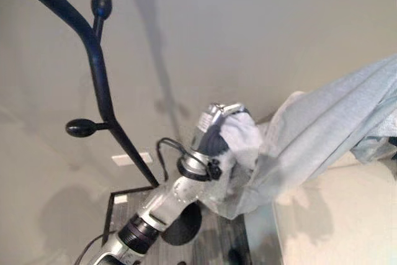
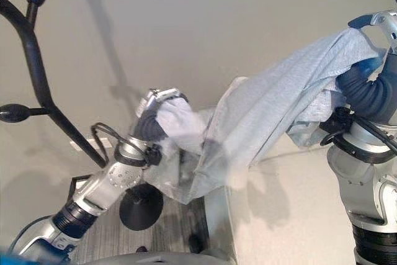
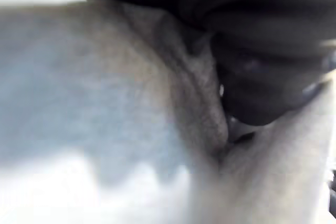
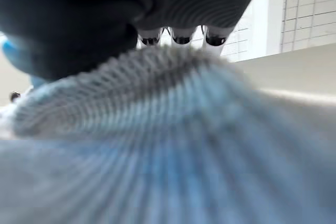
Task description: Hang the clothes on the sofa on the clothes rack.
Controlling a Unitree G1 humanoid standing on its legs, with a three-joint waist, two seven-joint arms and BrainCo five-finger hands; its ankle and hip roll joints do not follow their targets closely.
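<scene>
A light blue-grey garment [image 2: 279, 110] hangs stretched in the air between my two hands. My left hand [image 2: 149, 122] is raised at its lower end, and the cloth drapes over the hand and bunches round it [image 3: 105, 93]. My right hand [image 2: 371, 91] holds the higher end at the far right, its fingers [image 4: 181, 35] curled over a fold of the fabric [image 4: 173, 129]. The black clothes rack [image 1: 99, 72] stands to the left of my left hand, with one knobbed peg [image 1: 101, 3] up high and another [image 1: 80, 128] lower down. Both pegs are bare.
The rack's round black base [image 2: 141, 206] rests on grey floorboards just below my left forearm. A plain pale wall [image 1: 260, 35] with a white outlet plate [image 1: 131, 159] lies behind everything. A pale beige surface [image 1: 335, 228] takes up the lower right.
</scene>
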